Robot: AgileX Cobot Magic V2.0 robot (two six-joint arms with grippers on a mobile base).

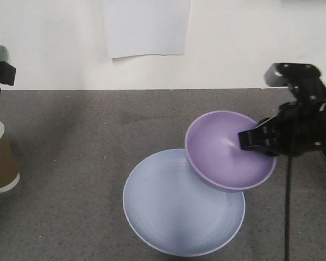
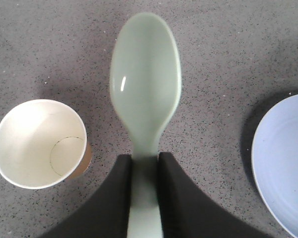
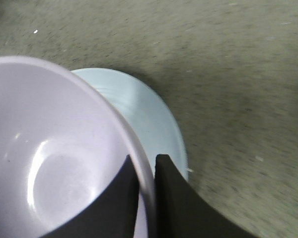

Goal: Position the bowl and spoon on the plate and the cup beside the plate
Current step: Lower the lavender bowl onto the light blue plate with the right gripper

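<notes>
Gripping the rim of the bowl [image 3: 54,163] with the right gripper [image 3: 145,166], one finger inside the wall and one outside, clamped tight. Holding it tilted rather than level, just ahead of and beneath the fingertips, overlapping only the edge of the plate [image 1: 174,212] nearest that gripper; resting there or held clear, cannot tell. To finish this step well: carry further out from the wrist toward the plate's middle, level the rim on the way, and lower gently until the base sits flat. Let go only then, opening just enough to clear the wall. Lift straight up rather than sideways, so as not to drag or tip the light plastic. Leave a strip of bare plate beside it for the spoon [image 2: 145,84]. Over at the left gripper [image 2: 145,163], clenched on that spoon's handle, head pointing out past the fingers, raised above the table [image 1: 87,136]. Below it to one side, the cup [image 2: 37,144], upright and untouched; to the other side, the plate's edge.
</notes>
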